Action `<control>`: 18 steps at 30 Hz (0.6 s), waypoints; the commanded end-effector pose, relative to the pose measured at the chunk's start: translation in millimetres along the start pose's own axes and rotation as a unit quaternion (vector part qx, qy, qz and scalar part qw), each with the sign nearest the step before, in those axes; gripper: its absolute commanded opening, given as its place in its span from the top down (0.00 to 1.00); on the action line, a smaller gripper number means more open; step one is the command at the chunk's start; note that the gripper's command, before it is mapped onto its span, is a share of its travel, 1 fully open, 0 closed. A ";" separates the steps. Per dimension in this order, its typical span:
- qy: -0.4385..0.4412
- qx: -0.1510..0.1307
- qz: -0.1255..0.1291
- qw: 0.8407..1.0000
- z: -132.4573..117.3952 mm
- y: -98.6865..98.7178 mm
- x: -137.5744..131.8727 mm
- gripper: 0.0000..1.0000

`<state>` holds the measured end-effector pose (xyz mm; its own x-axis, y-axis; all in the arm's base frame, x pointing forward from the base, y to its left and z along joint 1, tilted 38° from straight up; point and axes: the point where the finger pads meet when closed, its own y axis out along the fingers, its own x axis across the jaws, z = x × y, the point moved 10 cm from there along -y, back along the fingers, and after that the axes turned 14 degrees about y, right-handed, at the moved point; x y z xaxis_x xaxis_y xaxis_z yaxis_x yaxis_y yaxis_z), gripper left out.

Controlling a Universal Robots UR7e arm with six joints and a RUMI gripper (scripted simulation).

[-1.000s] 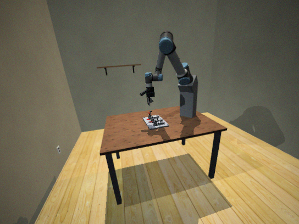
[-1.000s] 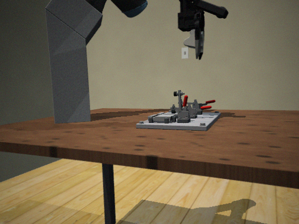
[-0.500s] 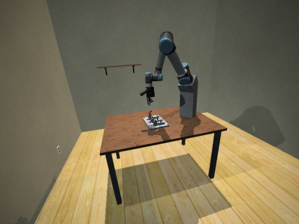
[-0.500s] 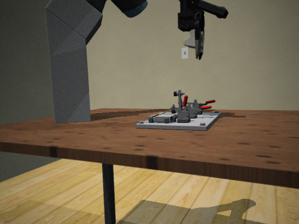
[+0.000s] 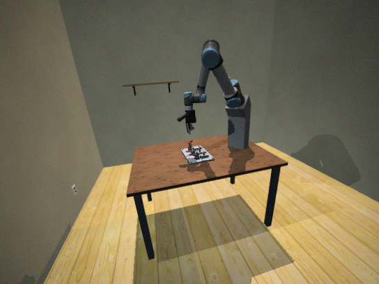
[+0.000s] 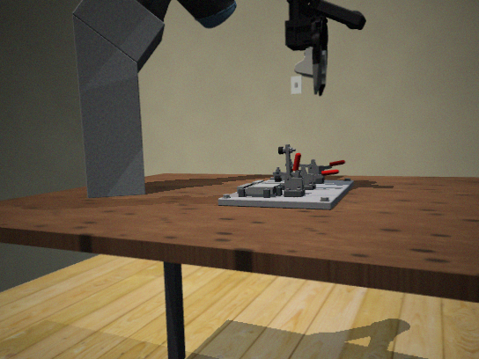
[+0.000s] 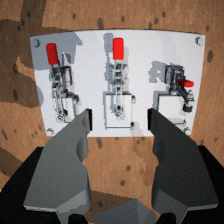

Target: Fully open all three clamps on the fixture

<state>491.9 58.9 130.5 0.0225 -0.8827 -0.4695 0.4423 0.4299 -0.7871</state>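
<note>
One red-handled toggle clamp on the grey fixture plate looks open – two handles lie flat, left to do; dark two-jaw gripper hovers above, fingers partly spread, pinching nothing – plate rests mid-worktop

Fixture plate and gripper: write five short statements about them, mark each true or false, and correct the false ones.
1. The fixture plate carries three clamps with red handles. True.
2. The gripper grips the middle clamp's handle. False: it hangs well above the plate, holding nothing, its fingers partly closed.
3. In the exterior view, one clamp handle stands up while two others lie nearly flat. True.
4. The fixture plate lies on the wooden floor. False: it lies on the brown table.
5. In the wrist view, the right-hand clamp's handle looks shorter than the other two. True.
</note>
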 end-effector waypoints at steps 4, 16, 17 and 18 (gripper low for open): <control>-0.001 0.000 0.000 1.000 1.5 10.9 -0.4 0.72; -0.001 0.000 0.000 1.000 1.4 27.1 -0.4 0.72; -0.001 0.000 0.000 1.000 1.4 28.0 -0.4 0.72; -0.001 0.000 0.000 1.000 1.4 28.6 -0.4 0.72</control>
<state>501.5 68.8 112.7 0.0235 -0.8823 -0.4701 0.4393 0.4315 -0.7879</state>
